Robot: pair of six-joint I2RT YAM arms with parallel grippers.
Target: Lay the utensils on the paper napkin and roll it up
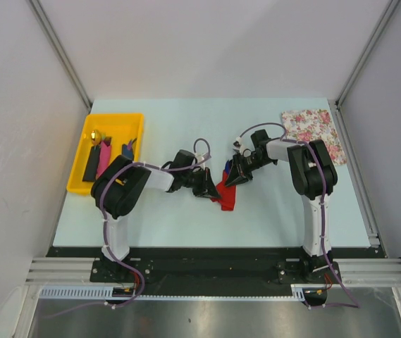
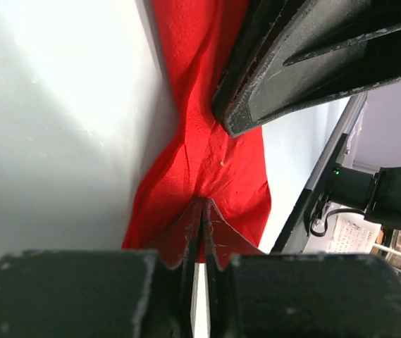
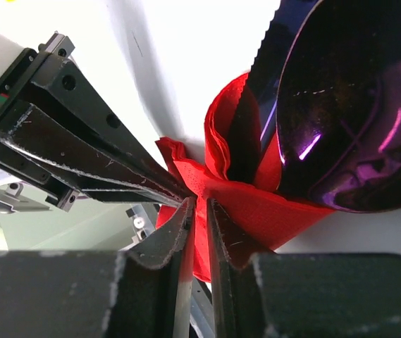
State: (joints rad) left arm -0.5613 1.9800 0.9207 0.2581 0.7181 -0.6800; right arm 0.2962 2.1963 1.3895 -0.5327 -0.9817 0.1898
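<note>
Napkin [image 1: 227,199] between left gripper [image 1: 211,191], right gripper [image 1: 232,179]

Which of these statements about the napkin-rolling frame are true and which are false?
1. The left gripper and the right gripper both pinch the paper napkin. True.
2. A purple spoon sits in the napkin's folds. True.
3. The yellow tray is empty. False: utensils lie in it.
4. The floral sheet lies beneath the napkin. False: it lies apart, at the table's far right corner.
5. The napkin lies spread flat. False: it is bunched between the grippers.
</note>
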